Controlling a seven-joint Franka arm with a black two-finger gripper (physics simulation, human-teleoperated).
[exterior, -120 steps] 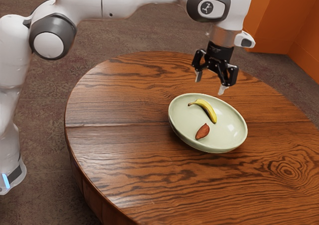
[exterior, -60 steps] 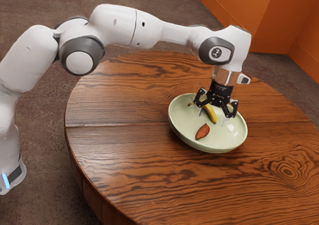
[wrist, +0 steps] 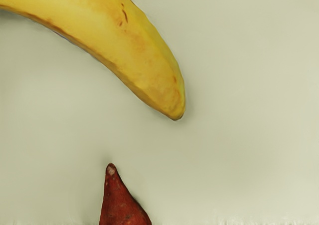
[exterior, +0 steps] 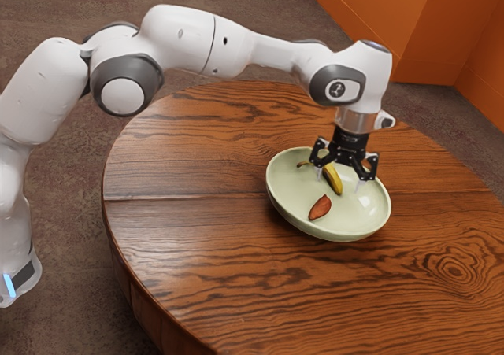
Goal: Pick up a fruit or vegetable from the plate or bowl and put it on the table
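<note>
The banana [exterior: 334, 181] lies inside the bowl [exterior: 288, 216], in the part toward the far side and the exterior view's left. Its long axis runs slantwise: the dark stem end points to the exterior view's left and sits on the far side, while the blunt tip points near and to the exterior view's right. Part of its middle is hidden behind the gripper [exterior: 341, 179]. In the wrist view the banana is a thick yellow curve with a few brown marks, narrowing to that blunt tip

The gripper reaches down over the bowl, and its jaws stand apart, clamped on nothing, with part of the banana showing between them in the exterior view. Whether either one touches the banana or the bowl I cannot tell

The sweet potato [exterior: 320, 208] is in the bowl too, near the banana but apart from it, on its near side. Its long axis leans, the pointed end toward the far side and slightly to the exterior view's right, the thicker end near and to the left in that view. The bowl sits on the round wooden tabletop [exterior: 197, 245], and the arm [exterior: 179, 40] comes in from the exterior view's left
</note>
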